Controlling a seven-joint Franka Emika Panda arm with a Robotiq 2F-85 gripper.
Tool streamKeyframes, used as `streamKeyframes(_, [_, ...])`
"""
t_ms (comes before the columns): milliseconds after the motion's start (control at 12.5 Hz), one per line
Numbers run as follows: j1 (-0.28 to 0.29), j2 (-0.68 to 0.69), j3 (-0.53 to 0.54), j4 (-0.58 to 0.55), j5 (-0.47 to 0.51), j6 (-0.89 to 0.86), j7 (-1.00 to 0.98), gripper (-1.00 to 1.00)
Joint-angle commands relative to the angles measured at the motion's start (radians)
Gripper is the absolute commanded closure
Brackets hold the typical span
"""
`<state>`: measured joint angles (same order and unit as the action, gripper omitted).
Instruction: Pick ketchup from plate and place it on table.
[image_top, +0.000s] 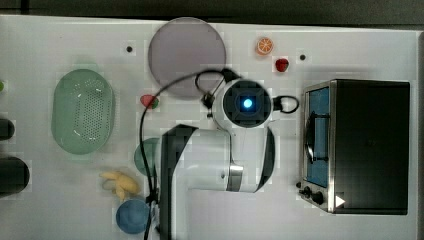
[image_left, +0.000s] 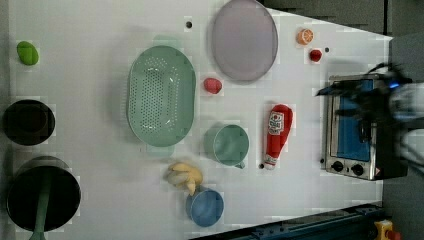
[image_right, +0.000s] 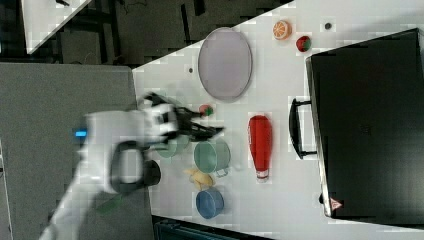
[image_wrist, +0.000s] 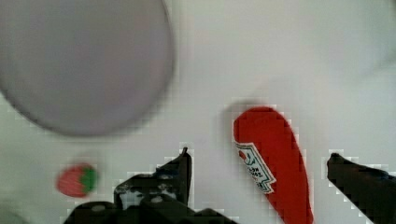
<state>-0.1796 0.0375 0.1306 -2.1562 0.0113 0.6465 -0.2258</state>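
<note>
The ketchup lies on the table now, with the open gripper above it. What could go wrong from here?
1. The ketchup lies between the open fingers of the gripper. If the arm moves sideways before rising, a finger may push or roll the bottle.
2. In the left view, the ketchup lies on the table near the cup and the oven. A rolling bottle could bump one of them.
</note>
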Motion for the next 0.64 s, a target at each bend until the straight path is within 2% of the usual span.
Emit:
streamKeyframes(80, [0.000, -0.066, 0.013, 0.171, 0.004, -0.247, 0.239, -1.00])
streamKeyframes(320, [0.000, -0.065, 0.011, 0.353, 0.002, -0.468, 0.239, -1.00])
streamKeyframes(480, [0.000, -0.065, 0.009, 0.404, 0.001, -0.558, 0.239, -1.00])
streamKeyframes(640, [0.000, -0.064, 0.005, 0.410, 0.001, -0.555, 0.239, -1.00])
